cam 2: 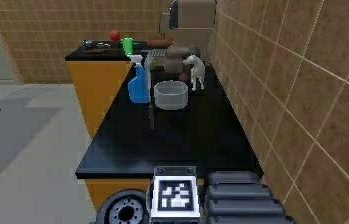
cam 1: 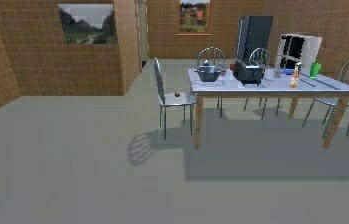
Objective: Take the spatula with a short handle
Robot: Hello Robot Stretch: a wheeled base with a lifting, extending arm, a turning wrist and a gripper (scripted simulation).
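No shape here reads clearly as a spatula. A long black countertop [cam 2: 182,135] on an orange cabinet runs away up the arm side view. On it stand a blue spray bottle [cam 2: 138,82], a grey round pot [cam 2: 170,95], a small white figurine [cam 2: 195,72], a red ball-like thing [cam 2: 114,35] and a green cup [cam 2: 128,44]. A thin dark stick [cam 2: 151,112] shows just left of the pot. At the bottom edge sit a white marked square [cam 2: 177,195] and the gripper's dark body [cam 2: 125,208]. Its far end is cut off, so I cannot tell whether it holds anything.
In the forward view a pale dining table [cam 1: 282,92] with metal chairs [cam 1: 170,96] carries a grey bowl [cam 1: 209,72], a dark box-like appliance [cam 1: 248,70] and small coloured items [cam 1: 300,72]. Open grey floor lies to the left. A brick wall [cam 2: 302,90] borders the counter's right side.
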